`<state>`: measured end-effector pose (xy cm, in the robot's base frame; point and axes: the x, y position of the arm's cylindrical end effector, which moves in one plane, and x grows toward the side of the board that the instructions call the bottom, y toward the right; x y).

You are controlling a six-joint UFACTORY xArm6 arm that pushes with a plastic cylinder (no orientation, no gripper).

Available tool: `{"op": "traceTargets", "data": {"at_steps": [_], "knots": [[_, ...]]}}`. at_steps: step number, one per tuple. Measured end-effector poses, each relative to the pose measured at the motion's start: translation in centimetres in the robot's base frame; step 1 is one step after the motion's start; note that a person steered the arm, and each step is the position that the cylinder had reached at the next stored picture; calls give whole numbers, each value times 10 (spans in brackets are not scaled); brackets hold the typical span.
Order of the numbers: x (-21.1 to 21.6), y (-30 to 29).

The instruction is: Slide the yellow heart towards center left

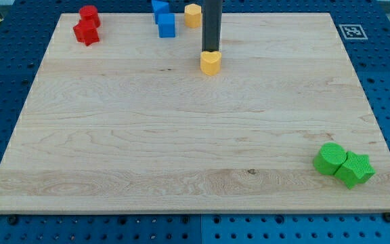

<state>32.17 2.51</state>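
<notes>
The yellow heart (210,63) lies on the wooden board (181,135) near the view's top, a little right of the middle. My tip (211,51) is at the heart's top edge, touching or almost touching it. The dark rod rises straight up out of the view.
A second yellow block (193,15) sits at the top edge, left of the rod. Two blue blocks (163,19) are beside it. Two red blocks (87,25) are at the top left. Two green blocks (344,163) sit at the bottom right. A marker tag (351,31) is at the top right corner.
</notes>
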Motion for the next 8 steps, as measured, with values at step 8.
{"op": "traceTargets", "data": {"at_steps": [8], "knots": [[37, -56]]}}
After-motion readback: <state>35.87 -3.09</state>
